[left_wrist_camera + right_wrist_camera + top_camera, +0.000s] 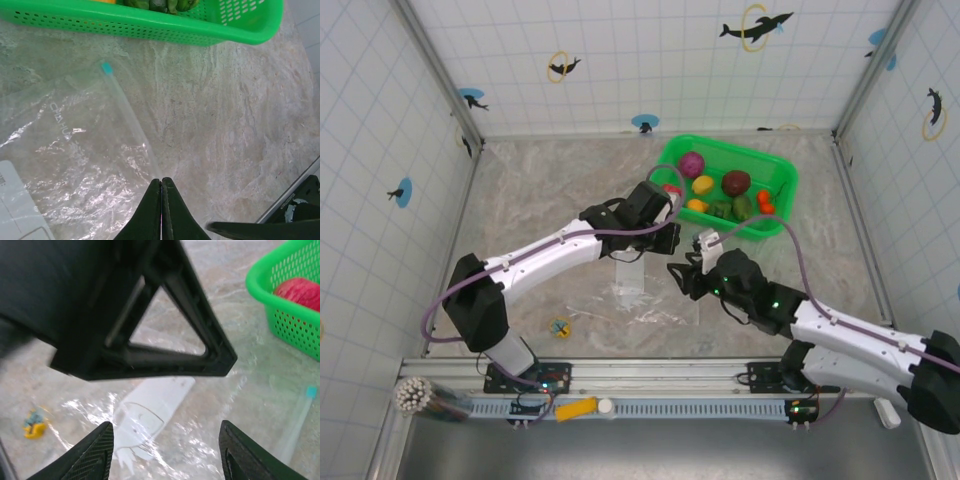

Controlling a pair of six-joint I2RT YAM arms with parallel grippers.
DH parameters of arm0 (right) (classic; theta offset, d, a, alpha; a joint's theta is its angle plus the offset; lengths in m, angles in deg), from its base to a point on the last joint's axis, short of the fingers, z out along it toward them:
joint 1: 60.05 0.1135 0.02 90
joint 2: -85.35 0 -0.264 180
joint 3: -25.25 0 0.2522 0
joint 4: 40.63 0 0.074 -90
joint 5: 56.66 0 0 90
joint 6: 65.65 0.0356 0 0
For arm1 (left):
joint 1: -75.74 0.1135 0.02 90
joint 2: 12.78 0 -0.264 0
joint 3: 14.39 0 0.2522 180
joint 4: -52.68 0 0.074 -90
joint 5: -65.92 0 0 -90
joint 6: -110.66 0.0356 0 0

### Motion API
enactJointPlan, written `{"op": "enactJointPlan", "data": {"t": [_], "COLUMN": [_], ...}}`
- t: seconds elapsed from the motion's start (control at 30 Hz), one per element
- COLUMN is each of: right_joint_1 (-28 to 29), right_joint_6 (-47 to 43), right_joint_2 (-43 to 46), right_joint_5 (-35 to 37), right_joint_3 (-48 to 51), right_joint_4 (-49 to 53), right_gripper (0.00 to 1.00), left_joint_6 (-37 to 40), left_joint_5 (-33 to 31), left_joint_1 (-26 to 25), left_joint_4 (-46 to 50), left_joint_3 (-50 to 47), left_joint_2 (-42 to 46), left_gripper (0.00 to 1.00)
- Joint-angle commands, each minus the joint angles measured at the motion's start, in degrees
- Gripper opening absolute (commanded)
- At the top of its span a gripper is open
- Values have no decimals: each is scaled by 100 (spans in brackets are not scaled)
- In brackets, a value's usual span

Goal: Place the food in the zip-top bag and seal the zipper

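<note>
Left wrist: fingers (151,212) shut above table

A: Saw thin clear plastic in the zip-top bag (75,165), crinkled and glossy, with a smoother, stiffer strip for the zipper (128,119).
B: Noticed a white label (160,392) too, flat, paper-like. Found the basket (150,22) in green perforated plastic, slightly shiny.
A: Took the table (235,115) for stone-patterned, matt, a bit rough. Marked the left gripper (161,182) as matt black plastic.

Food (736,183) in basket (775,170); clear bag (75,165) lies flat, seemingly empty
</note>
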Motion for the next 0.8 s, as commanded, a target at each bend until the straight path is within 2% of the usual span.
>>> {"op": "enactJointPlan", "data": {"t": [0.0,0.1,0.17,0.2,0.27,0.4,0.53,0.77], "right_joint_1": [-432,-1482,-2046,-2233,-2361,-2629,-2818,-2869], "right_joint_6": [330,861,1170,1236,1310,1649,1837,2216], "right_joint_2": [337,212,27,-88,-266,-828,-1643,-2830], "right_joint_5": [-173,-1020,-1648,-1914,-1941,-2719,-3235,-3802], "right_joint_3": [168,320,570,685,838,1024,801,475], "right_joint_4": [28,460,443,409,367,-513,-954,-1816], "right_gripper": [55,49,47,46,46,45,45,41], "left_joint_6": [194,162,-46,-195,-369,-555,-530,-556], "left_joint_5": [-116,-292,-312,-118,42,-187,-327,-286], "left_joint_1": [-8,-8,7,16,12,10,27,33], "left_joint_4": [30,23,-241,-549,-808,-773,-853,-992], "left_joint_3": [40,-218,-669,-981,-1259,-1455,-1822,-2349], "left_joint_2": [36,67,182,232,123,88,365,658], "left_gripper": [8,11,19,22,27,29,29,28]}}
